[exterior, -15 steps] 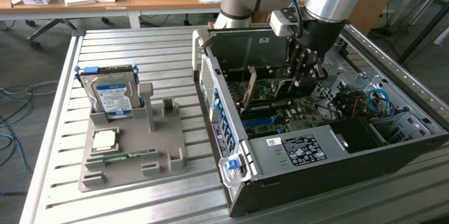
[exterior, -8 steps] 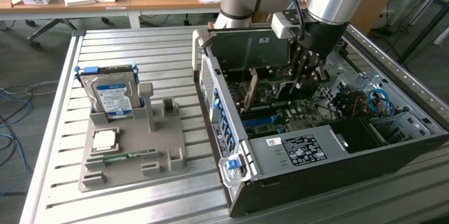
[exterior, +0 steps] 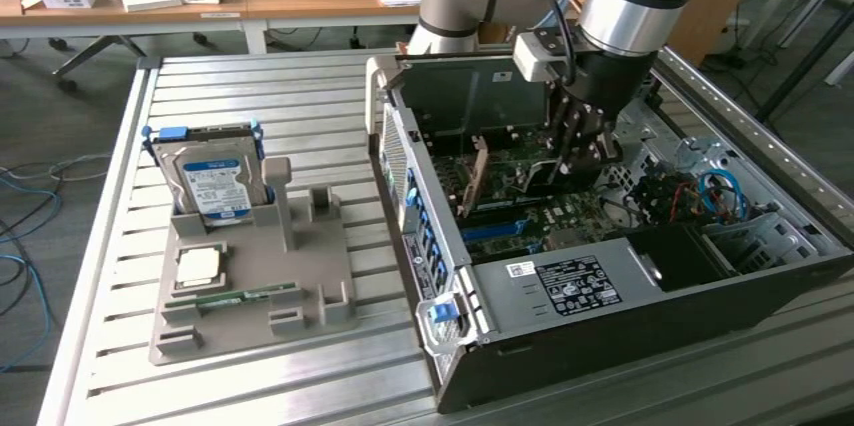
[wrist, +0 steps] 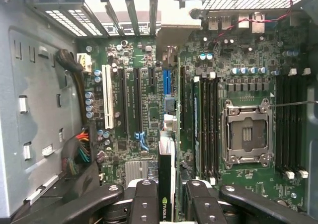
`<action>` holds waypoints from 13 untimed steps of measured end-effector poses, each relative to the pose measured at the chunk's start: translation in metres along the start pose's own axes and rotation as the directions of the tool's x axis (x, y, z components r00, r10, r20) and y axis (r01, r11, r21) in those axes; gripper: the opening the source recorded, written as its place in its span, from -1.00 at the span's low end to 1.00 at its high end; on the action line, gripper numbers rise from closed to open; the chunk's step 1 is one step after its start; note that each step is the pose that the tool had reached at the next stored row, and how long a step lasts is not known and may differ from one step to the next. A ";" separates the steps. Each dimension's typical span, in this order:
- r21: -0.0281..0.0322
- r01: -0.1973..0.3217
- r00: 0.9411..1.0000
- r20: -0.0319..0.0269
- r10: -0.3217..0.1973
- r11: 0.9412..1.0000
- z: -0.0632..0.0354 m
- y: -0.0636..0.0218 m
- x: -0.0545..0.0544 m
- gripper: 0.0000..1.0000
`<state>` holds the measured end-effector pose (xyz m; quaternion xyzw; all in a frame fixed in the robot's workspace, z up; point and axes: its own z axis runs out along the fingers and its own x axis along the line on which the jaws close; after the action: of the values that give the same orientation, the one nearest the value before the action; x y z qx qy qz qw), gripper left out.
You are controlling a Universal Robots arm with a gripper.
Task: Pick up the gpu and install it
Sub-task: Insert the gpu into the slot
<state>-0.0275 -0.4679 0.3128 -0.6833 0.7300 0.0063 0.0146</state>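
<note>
My gripper (exterior: 587, 151) reaches down inside the open computer case (exterior: 561, 356), above the motherboard (wrist: 149, 110). It is shut on the gpu (wrist: 166, 184), which the wrist view shows edge-on between the black fingers (wrist: 144, 204), with a green logo on its black side. The card runs from the fingers toward the slot openings at the rear of the case, where a silver bracket (wrist: 179, 20) lies. It is lined up over the short blue slot (wrist: 166, 82). I cannot tell whether its edge touches the slot. In the exterior view the gpu (exterior: 523, 178) stands upright beside the fingers.
A grey parts holder (exterior: 247, 286) on the slatted table at the exterior view's left carries a blue-labelled hard drive (exterior: 214, 181), a processor chip (exterior: 198, 266) and a memory stick (exterior: 247, 298). The empty processor socket (wrist: 247, 132), memory slots (wrist: 206, 124) and cable bundles (wrist: 79, 152) surround the card.
</note>
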 end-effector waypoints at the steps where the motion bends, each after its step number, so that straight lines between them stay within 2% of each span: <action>1: 0.000 0.000 1.000 0.000 0.000 1.000 0.0007 0.0001 0.000 -0.47; 5: 0.000 0.000 1.000 0.000 0.000 1.000 0.0008 0.0004 0.000 -0.47; 13: 0.000 0.000 1.000 -0.003 0.000 1.000 0.0015 0.0092 0.001 -0.47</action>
<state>-0.0367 -0.4679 0.3112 -0.6833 0.7300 0.0053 0.0137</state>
